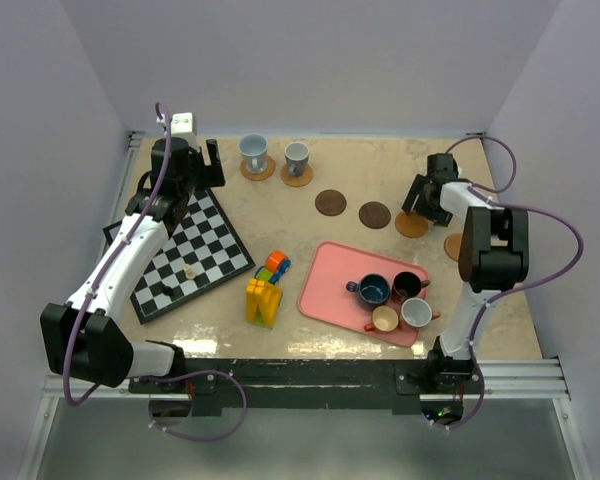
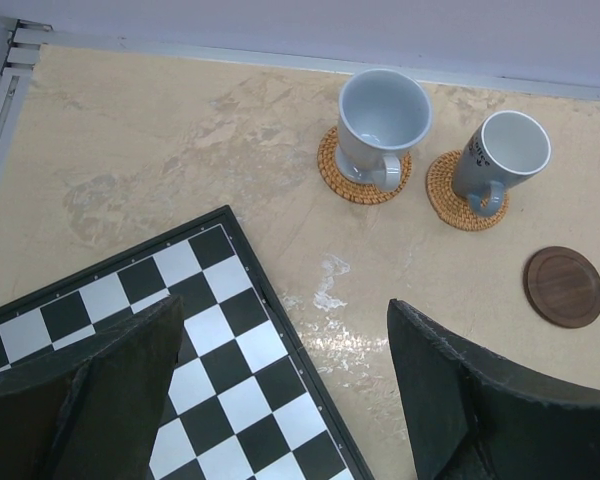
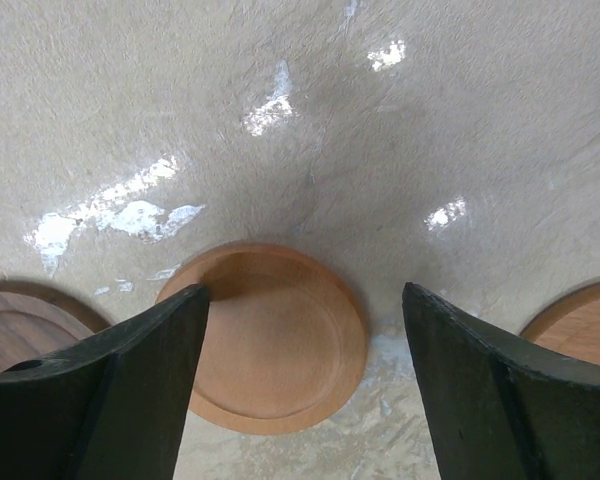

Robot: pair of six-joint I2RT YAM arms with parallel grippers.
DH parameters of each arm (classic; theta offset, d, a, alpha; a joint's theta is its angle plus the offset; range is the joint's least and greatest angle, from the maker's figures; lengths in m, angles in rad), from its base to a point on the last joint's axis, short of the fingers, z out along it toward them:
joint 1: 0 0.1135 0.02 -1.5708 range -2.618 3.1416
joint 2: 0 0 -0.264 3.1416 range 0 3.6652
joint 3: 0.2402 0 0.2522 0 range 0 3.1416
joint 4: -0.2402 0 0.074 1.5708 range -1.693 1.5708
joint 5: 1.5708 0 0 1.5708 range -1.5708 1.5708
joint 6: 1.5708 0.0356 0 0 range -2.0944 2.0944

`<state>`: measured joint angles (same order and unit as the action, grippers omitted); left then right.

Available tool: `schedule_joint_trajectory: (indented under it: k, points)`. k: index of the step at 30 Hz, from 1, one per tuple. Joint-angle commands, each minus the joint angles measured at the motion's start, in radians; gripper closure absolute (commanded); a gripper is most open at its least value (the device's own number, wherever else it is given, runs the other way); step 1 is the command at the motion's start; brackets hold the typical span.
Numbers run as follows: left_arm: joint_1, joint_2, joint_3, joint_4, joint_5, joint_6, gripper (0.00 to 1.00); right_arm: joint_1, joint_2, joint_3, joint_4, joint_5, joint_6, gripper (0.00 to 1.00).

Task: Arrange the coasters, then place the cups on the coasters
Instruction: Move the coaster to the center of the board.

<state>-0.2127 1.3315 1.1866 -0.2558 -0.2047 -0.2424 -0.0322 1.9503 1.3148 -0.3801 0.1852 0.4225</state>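
Two pale blue cups (image 1: 253, 152) are set on woven coasters (image 1: 257, 171) at the far side of the table (image 1: 280, 220). Four more are held in the pink tray (image 1: 325, 268): a navy cup (image 1: 373, 290), a black cup (image 1: 408, 285), a tan cup (image 1: 385, 319) and a grey-white cup (image 1: 416, 313). Two dark brown coasters (image 1: 330, 203) lie bare just beyond the tray. A tan coaster (image 3: 270, 350) is straddled by the right gripper (image 3: 302, 300), its fingers spread wide; contact cannot be told. The left gripper (image 2: 285, 305) is held over the chessboard (image 2: 230, 400), fingers likewise spread.
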Motion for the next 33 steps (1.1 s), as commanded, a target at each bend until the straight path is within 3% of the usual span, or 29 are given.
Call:
schedule_joint_trajectory:
  k: [1,6,12,21,33]
  points:
    - [-0.004,-0.003,0.034,0.024,-0.010,0.015,0.13,-0.006,-0.112,0.067,0.007,0.004,-0.094,0.16]
    - [-0.004,0.008,0.034,0.029,0.008,0.006,0.13,-0.002,-0.169,0.110,0.038,-0.099,-0.194,0.13]
    - [-0.004,0.008,0.033,0.029,0.014,0.003,0.13,0.025,-0.131,0.141,0.014,-0.237,-0.295,0.20]
    - [-0.004,0.003,0.030,0.027,0.024,0.000,0.13,0.149,-0.012,0.193,-0.029,-0.263,-0.373,0.25]
    - [-0.004,-0.006,0.028,0.024,0.013,0.005,0.13,0.158,0.047,0.172,-0.025,-0.217,-0.376,0.28]
